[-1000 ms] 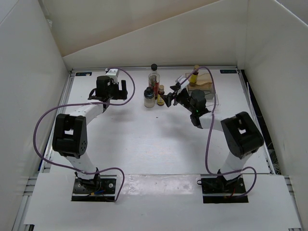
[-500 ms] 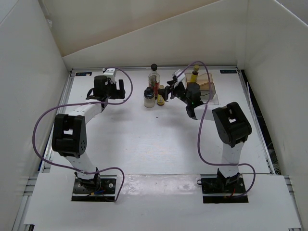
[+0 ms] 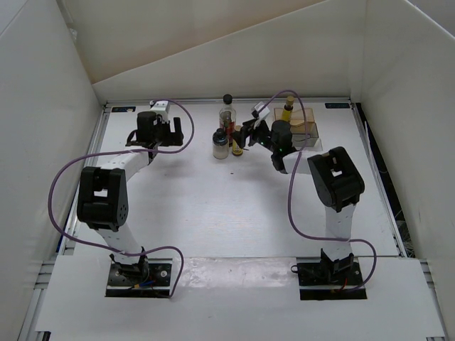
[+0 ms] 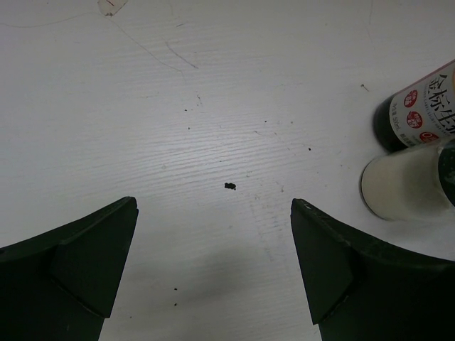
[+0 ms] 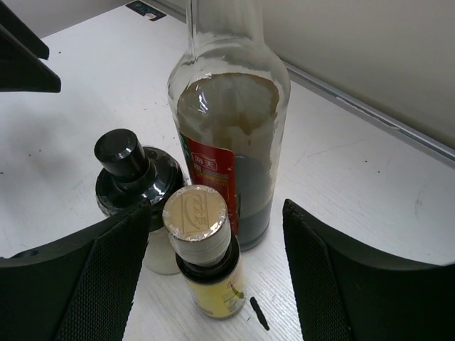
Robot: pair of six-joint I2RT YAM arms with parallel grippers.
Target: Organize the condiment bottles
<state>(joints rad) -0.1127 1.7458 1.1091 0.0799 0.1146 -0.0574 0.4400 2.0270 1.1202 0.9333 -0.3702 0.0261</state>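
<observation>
Three bottles stand clustered at the back middle: a tall clear bottle [image 3: 227, 116] [image 5: 231, 128] with a round black cap and red label, a squat black-capped jar [image 3: 220, 145] [image 5: 131, 185], and a small yellow bottle [image 3: 237, 147] [image 5: 206, 263] with a tan cap. My right gripper [image 3: 244, 138] [image 5: 217, 277] is open, its jaws on either side of the small yellow bottle, not touching it. A second yellow bottle [image 3: 287, 110] stands in the clear rack [image 3: 307, 131]. My left gripper [image 3: 175, 131] [image 4: 213, 270] is open and empty over bare table, left of the cluster.
White walls enclose the table on three sides. The left wrist view shows the bases of the jar [image 4: 409, 188] and tall bottle [image 4: 419, 106] at its right edge. Purple cables loop from both arms.
My right gripper has moved left and back toward the bottle cluster, and its jaws now flank the small yellow bottle. The left arm has barely moved.
</observation>
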